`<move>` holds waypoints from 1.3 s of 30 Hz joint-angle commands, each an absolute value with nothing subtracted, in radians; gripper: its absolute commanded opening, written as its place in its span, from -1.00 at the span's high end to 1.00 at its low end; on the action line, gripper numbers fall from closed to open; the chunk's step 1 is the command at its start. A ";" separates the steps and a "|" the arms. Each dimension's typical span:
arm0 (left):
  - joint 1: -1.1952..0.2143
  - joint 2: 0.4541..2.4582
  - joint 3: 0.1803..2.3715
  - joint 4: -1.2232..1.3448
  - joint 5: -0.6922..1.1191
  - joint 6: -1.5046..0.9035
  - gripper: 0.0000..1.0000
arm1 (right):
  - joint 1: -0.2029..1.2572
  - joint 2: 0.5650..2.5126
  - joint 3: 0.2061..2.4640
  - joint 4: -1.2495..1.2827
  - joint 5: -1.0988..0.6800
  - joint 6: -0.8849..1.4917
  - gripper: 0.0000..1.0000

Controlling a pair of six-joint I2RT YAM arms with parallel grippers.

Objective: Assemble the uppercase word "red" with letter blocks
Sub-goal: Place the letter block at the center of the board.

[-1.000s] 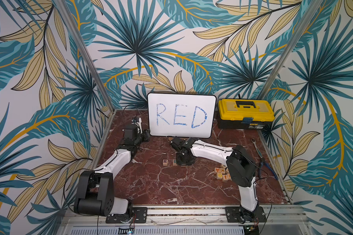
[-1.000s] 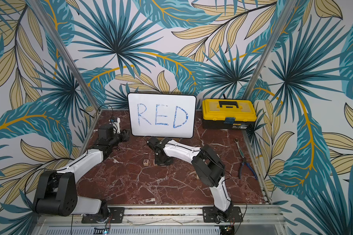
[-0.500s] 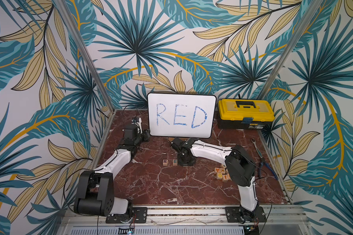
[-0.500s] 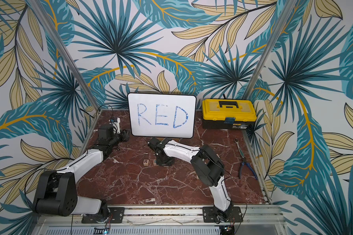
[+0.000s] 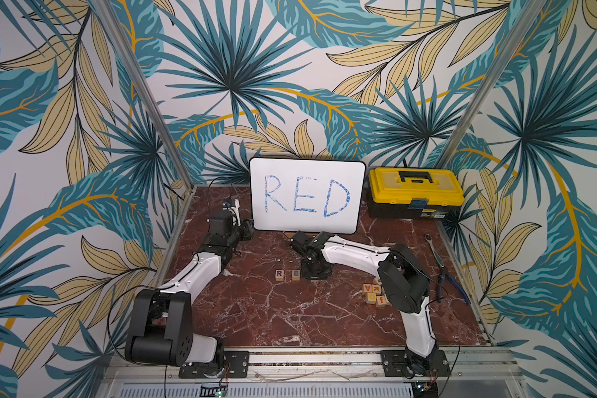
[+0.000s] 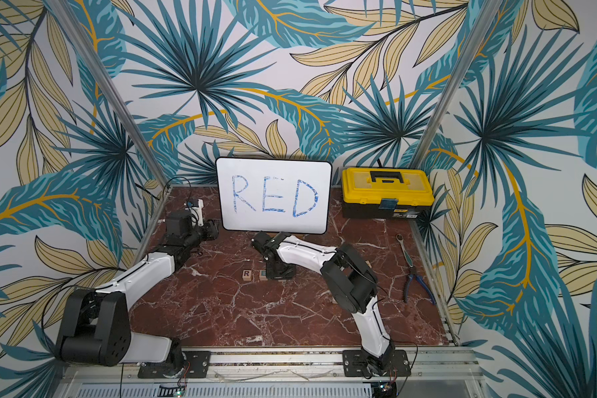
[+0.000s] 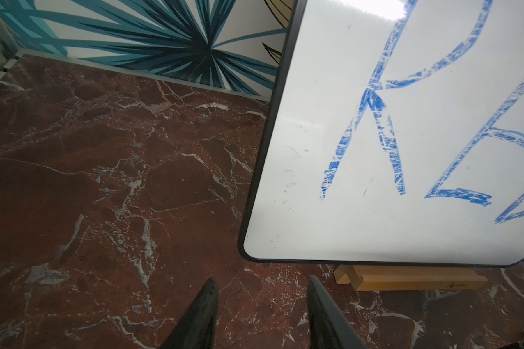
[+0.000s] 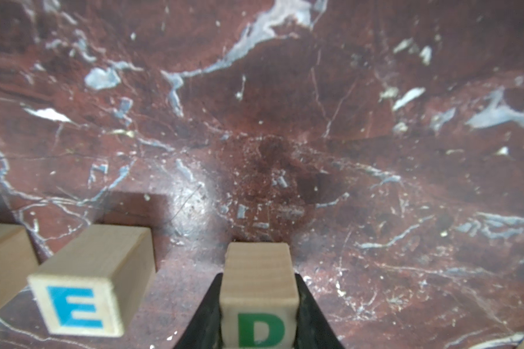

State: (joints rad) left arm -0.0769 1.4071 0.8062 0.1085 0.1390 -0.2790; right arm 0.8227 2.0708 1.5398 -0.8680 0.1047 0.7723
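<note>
D block [image 8: 259, 296], base probably tool-hidden

2 arms [image 5: 200, 272], 1 whiteboard [image 5: 307, 196], 1 toolbox [image 5: 416, 193], 3 word blocks [image 8: 85, 290]

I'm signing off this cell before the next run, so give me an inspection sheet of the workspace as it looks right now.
Surface: red marble table, bare in front.
Job's things: R block and E block side by side with a small gap; D block held beside the E block.
Clutter: spare letter blocks clustered by the right arm; ratchet wrench and pliers at the right edge.
Grippers: right gripper shut on D block; left gripper open, empty, near the whiteboard.
Cables: black leads along the left arm.
Surroundings: yellow toolbox; leaf-print walls.
</note>
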 commanded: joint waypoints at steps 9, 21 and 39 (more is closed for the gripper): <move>-0.066 1.391 0.783 0.129 0.140 -0.274 0.03 | 0.816 2.108 1.571 -0.883 0.104 0.754 0.32; -0.066 1.391 0.782 0.128 0.141 -0.275 0.03 | 0.816 2.107 1.569 -0.881 0.094 0.759 0.32; -0.066 1.387 0.781 0.128 0.142 -0.275 0.03 | 0.816 2.110 1.580 -0.884 0.097 0.752 0.31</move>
State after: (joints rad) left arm -0.0769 1.4071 0.8062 0.1085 0.1390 -0.2790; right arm 0.8158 2.0918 1.5681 -0.8680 0.0994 0.7620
